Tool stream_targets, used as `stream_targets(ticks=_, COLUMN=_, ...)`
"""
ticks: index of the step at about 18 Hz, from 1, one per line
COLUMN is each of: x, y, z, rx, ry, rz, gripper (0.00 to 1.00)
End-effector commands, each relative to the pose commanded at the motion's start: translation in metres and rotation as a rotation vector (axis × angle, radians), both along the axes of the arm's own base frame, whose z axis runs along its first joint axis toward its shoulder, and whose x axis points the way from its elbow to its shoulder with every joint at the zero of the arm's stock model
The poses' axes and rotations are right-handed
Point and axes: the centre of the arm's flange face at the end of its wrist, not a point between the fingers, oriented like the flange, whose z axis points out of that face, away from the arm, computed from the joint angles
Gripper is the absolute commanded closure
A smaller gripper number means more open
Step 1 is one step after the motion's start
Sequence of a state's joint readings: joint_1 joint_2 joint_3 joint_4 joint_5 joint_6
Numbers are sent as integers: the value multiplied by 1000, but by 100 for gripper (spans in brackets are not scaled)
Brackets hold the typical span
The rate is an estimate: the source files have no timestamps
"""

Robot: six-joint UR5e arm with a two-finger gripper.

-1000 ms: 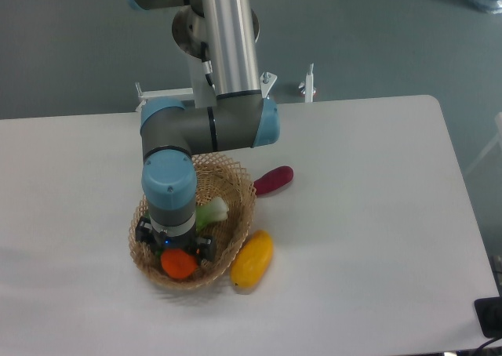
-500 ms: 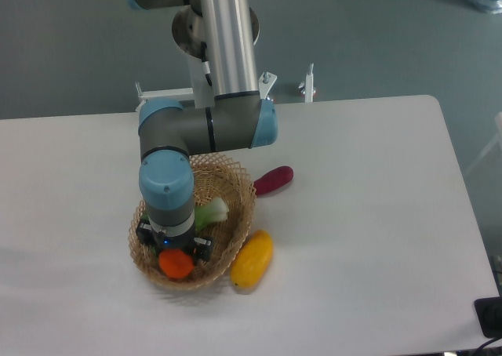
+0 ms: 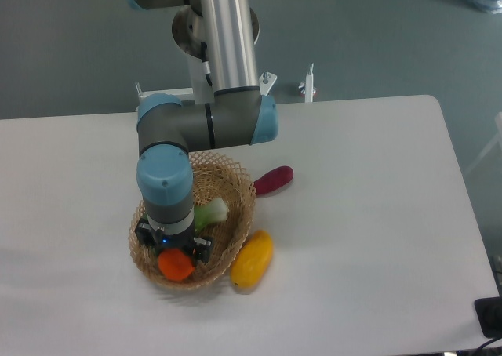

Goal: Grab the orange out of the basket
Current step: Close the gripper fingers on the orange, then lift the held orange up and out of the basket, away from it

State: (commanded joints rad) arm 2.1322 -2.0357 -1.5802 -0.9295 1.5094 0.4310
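Observation:
The orange (image 3: 176,266) is a small bright-orange ball at the front of the tan wicker basket (image 3: 235,215). My gripper (image 3: 174,254) points straight down right over the orange, and its black body covers the fruit's top. The fingertips are hidden behind the wrist and the fruit, so I cannot tell whether they are open or closed on it. A pale green vegetable (image 3: 210,212) lies in the basket just right of the wrist.
A long yellow-orange fruit (image 3: 252,259) lies on the white table against the basket's front right rim. A dark red-purple vegetable (image 3: 273,179) lies on the table beyond the basket's right side. The arm's grey and blue links rise over the basket's back.
The wrist and gripper have shifted slightly to the left over the basket. The orange appears a little further left too. Nothing else has moved.

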Motion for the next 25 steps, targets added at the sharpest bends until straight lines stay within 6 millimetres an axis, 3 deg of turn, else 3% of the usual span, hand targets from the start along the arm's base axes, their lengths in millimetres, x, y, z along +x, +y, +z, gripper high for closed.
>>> stream_targets(ticks=5, x=-66, y=-41, z=55, rx=40, ry=69, rz=-16, gripper=40)
stream_targets(ticks=11, x=-153, y=-113, z=102, rx=-22, ry=64, rz=-92, gripper=40)
stream_targets(ticks=17, x=-235, y=-172, z=146, rx=-6, ry=73, rz=-161, gripper=40)
stream_targets(ticks=25, x=-265, y=-203, z=148, rx=-14, ry=87, rz=-195, gripper=40)
